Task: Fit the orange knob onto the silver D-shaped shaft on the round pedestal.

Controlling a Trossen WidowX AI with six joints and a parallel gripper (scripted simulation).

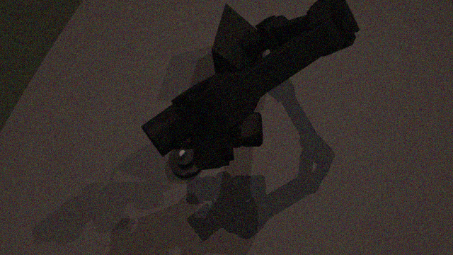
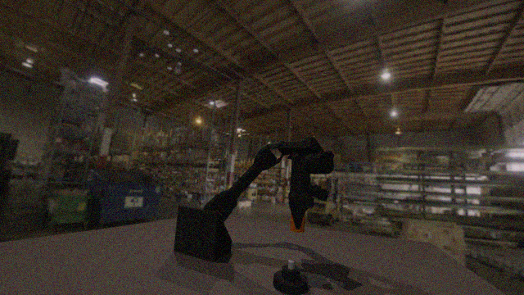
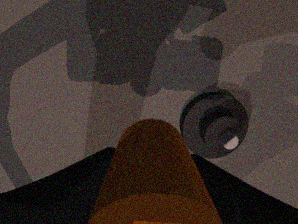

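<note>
The orange knob (image 2: 297, 230) (image 3: 155, 175) is held between the dark fingers of my gripper (image 2: 298, 223) (image 3: 152, 159), which is shut on it and points down. The round dark pedestal (image 1: 181, 173) (image 2: 291, 283) (image 3: 191, 123) stands on the table. Its silver shaft (image 1: 182, 153) (image 2: 291, 265) (image 3: 231, 143) points up. In the exterior view the knob hangs above the shaft with a clear gap. In the wrist view the shaft lies to the right of the knob. The top view hides knob and fingers under the arm. The knob's hole and the shaft's flat side cannot be made out.
The arm's dark base (image 1: 231, 42) (image 2: 201, 235) stands on the grey table (image 1: 389, 159) (image 2: 82, 262), behind and left of the pedestal in the exterior view. Arm shadows fall around the pedestal. The light is very dim. A table edge runs along the upper left in the top view.
</note>
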